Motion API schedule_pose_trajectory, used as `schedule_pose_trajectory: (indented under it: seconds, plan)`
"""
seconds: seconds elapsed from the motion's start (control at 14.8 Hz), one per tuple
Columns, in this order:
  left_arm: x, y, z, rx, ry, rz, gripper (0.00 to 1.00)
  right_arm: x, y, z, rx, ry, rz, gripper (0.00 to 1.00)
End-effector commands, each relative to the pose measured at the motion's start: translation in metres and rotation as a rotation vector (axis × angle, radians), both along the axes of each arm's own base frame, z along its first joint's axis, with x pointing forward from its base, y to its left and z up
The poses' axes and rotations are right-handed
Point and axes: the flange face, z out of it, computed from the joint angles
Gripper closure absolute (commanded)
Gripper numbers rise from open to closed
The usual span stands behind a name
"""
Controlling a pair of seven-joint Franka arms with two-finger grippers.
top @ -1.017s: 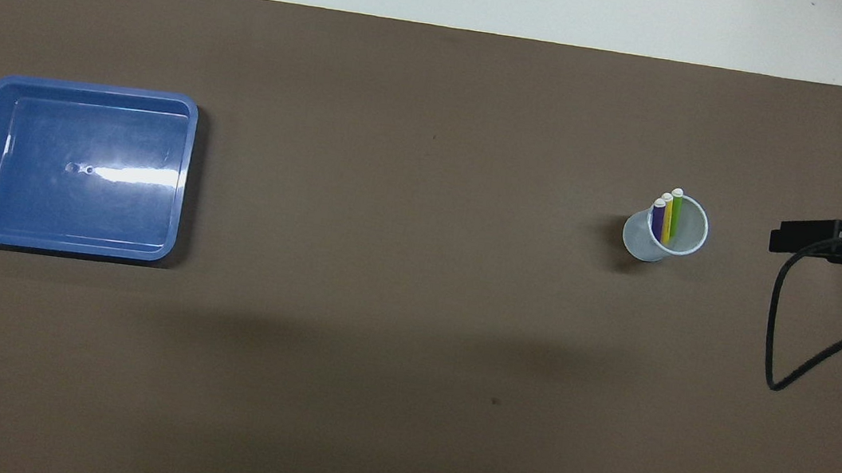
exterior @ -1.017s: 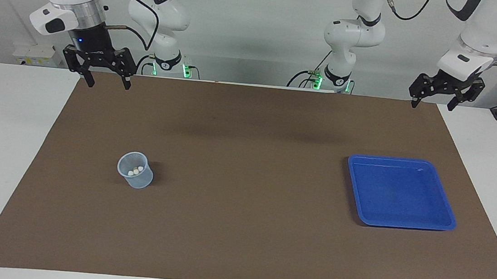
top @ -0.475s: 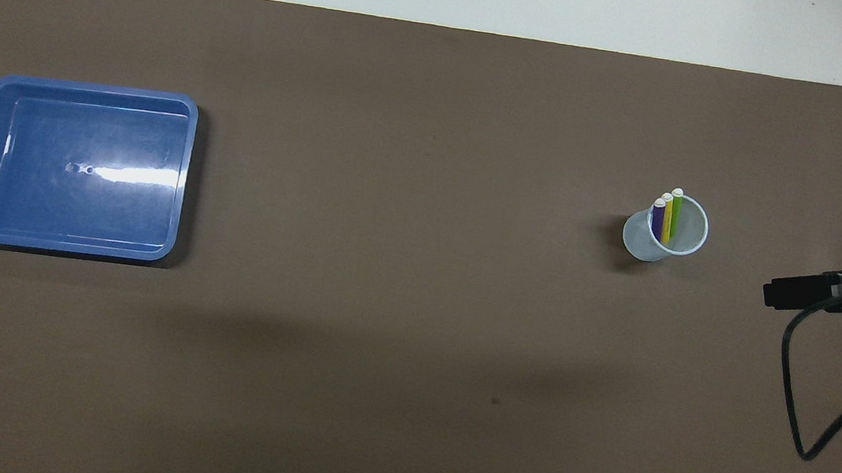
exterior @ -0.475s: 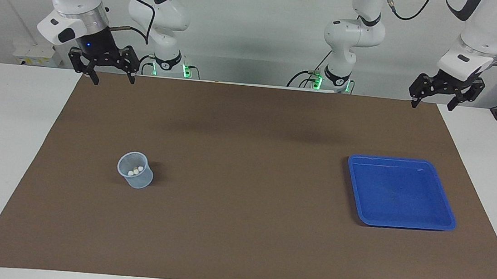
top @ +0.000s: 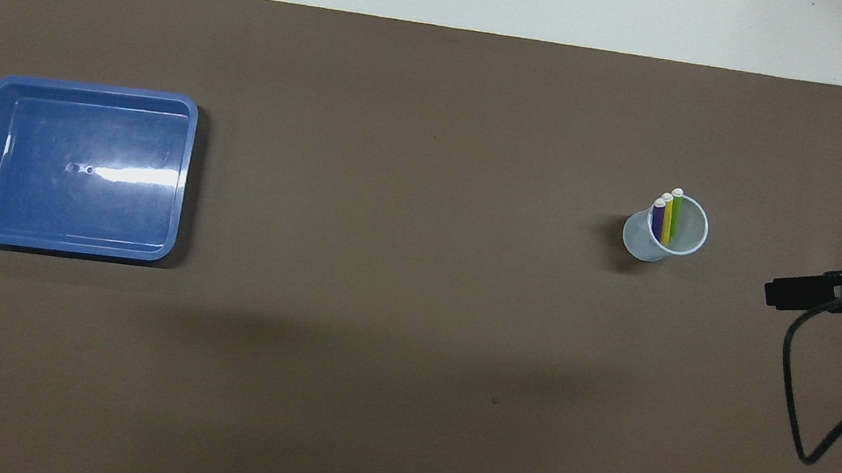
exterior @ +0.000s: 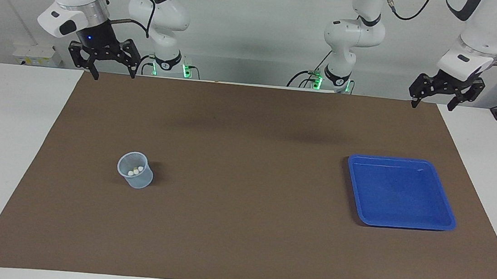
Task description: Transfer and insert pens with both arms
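Three pens stand upright in a translucent cup (exterior: 142, 180) (top: 636, 239) on the brown mat, toward the right arm's end of the table. They are purple (top: 657, 220), yellow (top: 666, 218) and green (top: 675, 211), and their whitish caps (exterior: 135, 171) show at the cup's mouth. My right gripper (exterior: 114, 75) hangs open and holds nothing, over the mat at that end. High by the tray's outer edge at the left arm's end, my left gripper (exterior: 432, 106) waits, open and holding nothing.
A blue tray (exterior: 400, 193) (top: 71, 210) with nothing in it lies on the mat toward the left arm's end. The brown mat (exterior: 240, 230) covers most of the white table. A dark wrist part with a looping cable (top: 793, 379) hangs in at the right arm's end.
My right gripper has drawn back toward the robots' edge of the mat, away from the cup. The left arm, cup, pens and tray have not moved.
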Motion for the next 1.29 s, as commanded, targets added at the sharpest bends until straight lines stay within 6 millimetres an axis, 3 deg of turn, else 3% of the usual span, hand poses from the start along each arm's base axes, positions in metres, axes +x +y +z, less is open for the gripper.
schedule_pose_trajectory:
  seconds: [0.0,1.22]
  plan:
    - [-0.0076,0.0008,0.0021,-0.001,-0.001,-0.006,0.0,-0.005,-0.0012,0.0024,0.013,-0.002,-0.006,0.0]
    - [-0.0076,0.0008,0.0021,-0.001,-0.001,-0.006,0.0,0.0006,-0.0027,0.002,0.015,-0.031,-0.023,0.0]
